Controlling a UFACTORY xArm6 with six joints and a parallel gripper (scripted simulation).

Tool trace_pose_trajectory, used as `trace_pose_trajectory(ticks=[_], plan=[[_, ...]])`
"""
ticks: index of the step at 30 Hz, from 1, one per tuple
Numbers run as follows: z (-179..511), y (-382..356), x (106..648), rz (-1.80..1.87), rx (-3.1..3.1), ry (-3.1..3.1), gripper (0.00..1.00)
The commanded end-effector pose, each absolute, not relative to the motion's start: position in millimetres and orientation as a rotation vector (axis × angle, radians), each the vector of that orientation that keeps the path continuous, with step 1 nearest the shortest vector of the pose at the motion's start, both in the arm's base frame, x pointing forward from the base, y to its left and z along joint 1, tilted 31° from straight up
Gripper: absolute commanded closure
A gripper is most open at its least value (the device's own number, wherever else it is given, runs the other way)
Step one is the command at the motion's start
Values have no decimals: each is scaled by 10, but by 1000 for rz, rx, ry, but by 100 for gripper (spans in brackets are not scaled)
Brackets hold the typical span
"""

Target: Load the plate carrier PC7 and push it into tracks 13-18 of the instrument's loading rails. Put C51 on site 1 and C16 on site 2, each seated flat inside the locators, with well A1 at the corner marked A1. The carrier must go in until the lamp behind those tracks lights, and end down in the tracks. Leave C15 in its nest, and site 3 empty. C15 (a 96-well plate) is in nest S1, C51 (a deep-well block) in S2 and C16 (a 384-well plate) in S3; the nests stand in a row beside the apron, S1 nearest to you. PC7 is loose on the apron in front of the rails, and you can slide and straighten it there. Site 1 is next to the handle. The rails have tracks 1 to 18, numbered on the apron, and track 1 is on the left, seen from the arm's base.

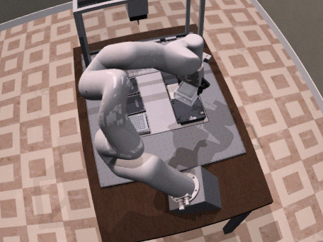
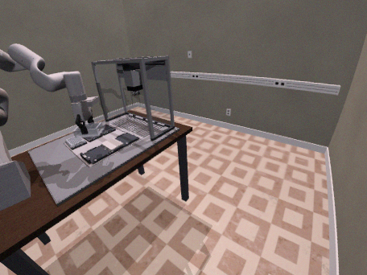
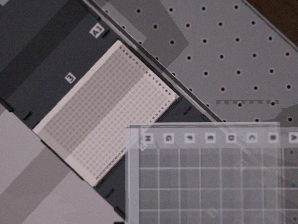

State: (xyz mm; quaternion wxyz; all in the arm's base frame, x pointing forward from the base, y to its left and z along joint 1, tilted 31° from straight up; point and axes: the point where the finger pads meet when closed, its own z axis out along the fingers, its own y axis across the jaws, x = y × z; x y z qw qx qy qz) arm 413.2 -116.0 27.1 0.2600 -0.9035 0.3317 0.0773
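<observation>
My gripper is shut on C51, a clear deep-well block, and holds it above the handle end of PC7. In the wrist view the block is turned diagonally to the carrier, its lettered edge H to A uppermost. The dark carrier PC7 lies on the apron. C16, a white 384-well plate, lies in site 2 and looks flat. Site 3 is empty. C15 sits in nest S1. The block partly hides site 1.
Dark empty nests S2 and S3 stand beyond C15, partly hidden by the arm in the top view. The loading rails lie at the back under a grey frame with a hanging head. The lamps cannot be made out.
</observation>
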Motion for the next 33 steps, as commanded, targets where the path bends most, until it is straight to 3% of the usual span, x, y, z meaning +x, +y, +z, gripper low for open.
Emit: trace_pose_trajectory(ticks=[1, 19, 33], plan=[[283, -1172, 4144, 266, -2386, 1092, 100], [283, -1172, 4144, 443, -2050, 1713, 100], [283, -1172, 4144, 465, -1995, 1789, 100]])
